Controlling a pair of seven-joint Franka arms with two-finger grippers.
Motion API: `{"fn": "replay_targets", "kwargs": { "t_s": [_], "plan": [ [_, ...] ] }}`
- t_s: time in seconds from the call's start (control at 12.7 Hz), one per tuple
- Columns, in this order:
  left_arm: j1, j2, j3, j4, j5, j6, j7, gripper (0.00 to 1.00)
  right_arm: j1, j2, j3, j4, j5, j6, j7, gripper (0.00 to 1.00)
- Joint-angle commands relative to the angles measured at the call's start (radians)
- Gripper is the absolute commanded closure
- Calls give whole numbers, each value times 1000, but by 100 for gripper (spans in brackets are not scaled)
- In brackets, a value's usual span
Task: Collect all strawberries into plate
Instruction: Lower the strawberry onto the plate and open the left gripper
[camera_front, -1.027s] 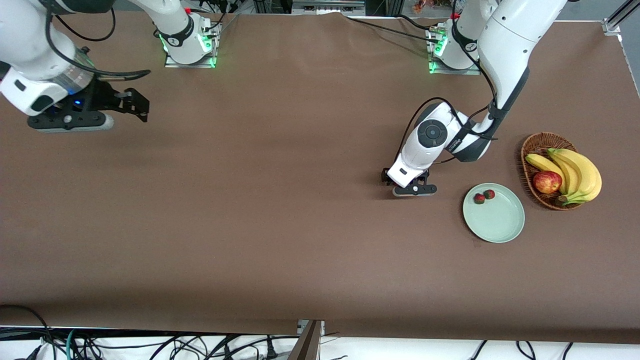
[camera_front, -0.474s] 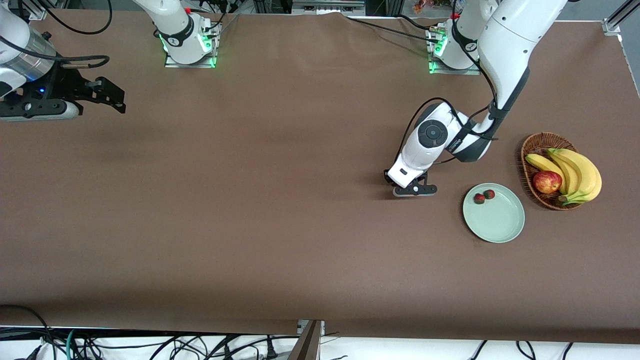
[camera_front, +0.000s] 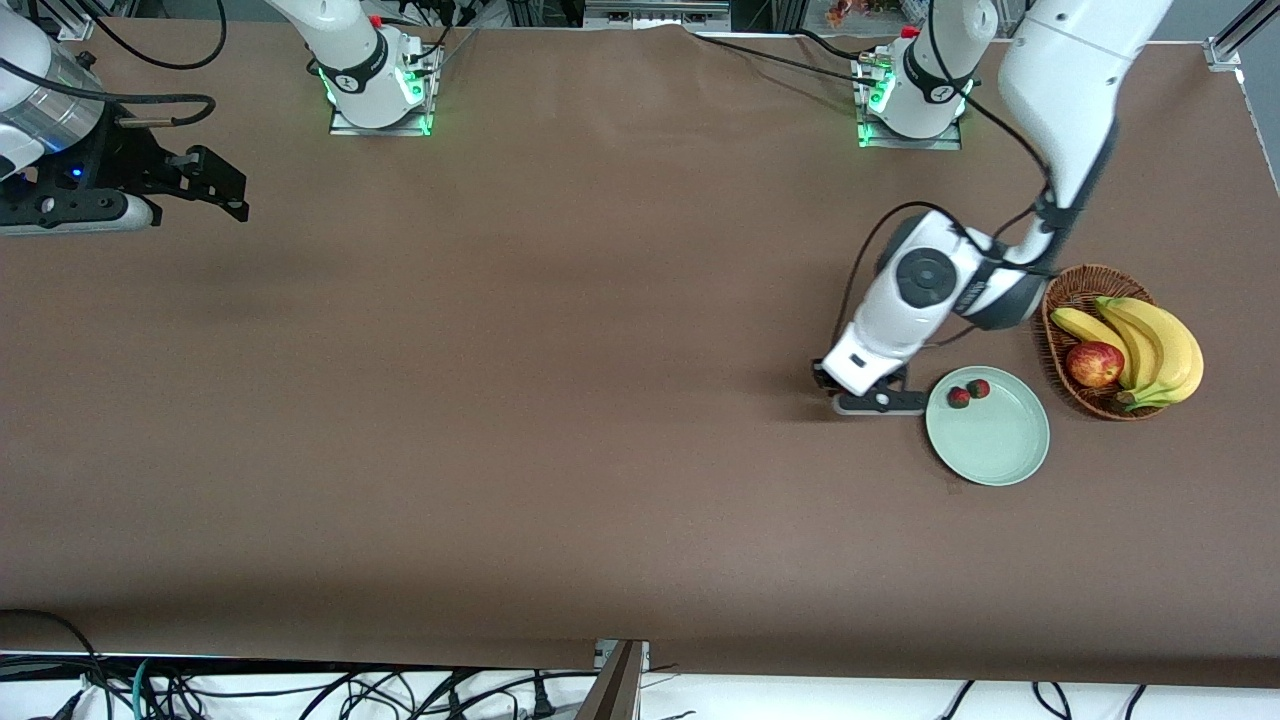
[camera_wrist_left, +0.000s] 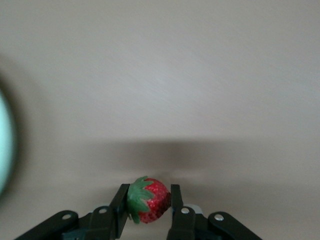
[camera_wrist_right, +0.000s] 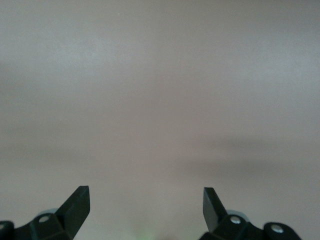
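Brown counter (camera_front: 560, 400), mostly bare. Toward the left arm's end, pale green plate (camera_front: 990, 440) holding two strawberries (camera_front: 968, 393) close together near its rim. Just beside the plate, left tool (camera_wrist_left: 148, 201) clamped on a third strawberry (camera_wrist_left: 148, 201), above the counter. Next to the plate, wicker basket (camera_front: 1070, 290) with bananas (camera_front: 1150, 345) and apple (camera_front: 1094, 363). At the right arm's end, right tool (camera_wrist_right: 146, 202) waiting, fingers spread apart.

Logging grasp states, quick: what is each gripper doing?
Left gripper: shut on a strawberry, beside the plate.
Right gripper: open, holding nothing.
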Motion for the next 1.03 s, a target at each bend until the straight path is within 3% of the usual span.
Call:
{"fn": "replay_targets", "kwargs": {
  "t_s": [0.0, 0.4, 0.55, 0.63, 0.71, 0.95],
  "plan": [
    [99, -18, 25, 15, 5, -17, 261, 98, -38, 45, -9, 58, 22, -21, -24, 0],
    [199, -18, 89, 28, -7, -6, 528, 90, -38, 45, -27, 98, 0, -34, -26, 0],
    [202, -16, 95, 28, -120, -6, 607, 84, -40, 42, -38, 98, 0, -35, -29, 0],
    [202, -16, 95, 28, -136, -6, 621, 60, -40, 41, -39, 99, 0, -35, -26, 0],
    [202, -18, 95, 31, -142, -8, 622, 1, -38, 44, -40, 101, 0, -34, -26, 0],
    [201, -22, 94, 127, -142, -78, 621, 0, -41, 48, -41, 110, 2, -24, -9, 0]
  ]
}}
